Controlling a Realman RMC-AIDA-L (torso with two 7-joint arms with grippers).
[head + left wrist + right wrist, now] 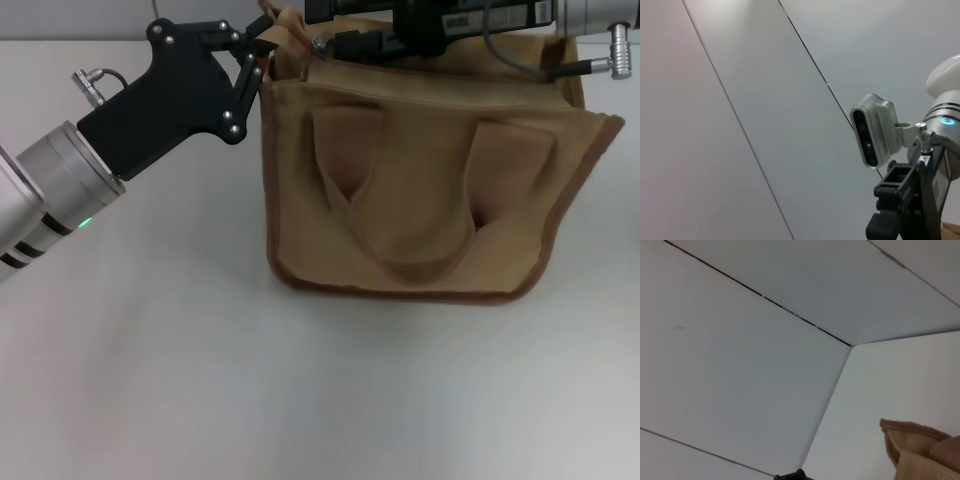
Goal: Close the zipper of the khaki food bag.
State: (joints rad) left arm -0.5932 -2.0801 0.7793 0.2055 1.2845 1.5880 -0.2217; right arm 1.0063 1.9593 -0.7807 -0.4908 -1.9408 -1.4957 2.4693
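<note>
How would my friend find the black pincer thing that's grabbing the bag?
Start at the big tan bag standing on the white table. Go to its top corner on the robot's left, where the left pincer pinches the fabric. It is flat, black and dotted with silver screws, on a silver arm with a green light.

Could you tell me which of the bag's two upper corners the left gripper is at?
The left gripper pinches the khaki food bag's upper corner on the robot's left.

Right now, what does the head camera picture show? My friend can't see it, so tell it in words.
A khaki food bag stands on a white table, its looped handles hanging down the front. The left gripper pinches the bag's top left corner, and the right arm reaches over the bag's top edge.
</note>
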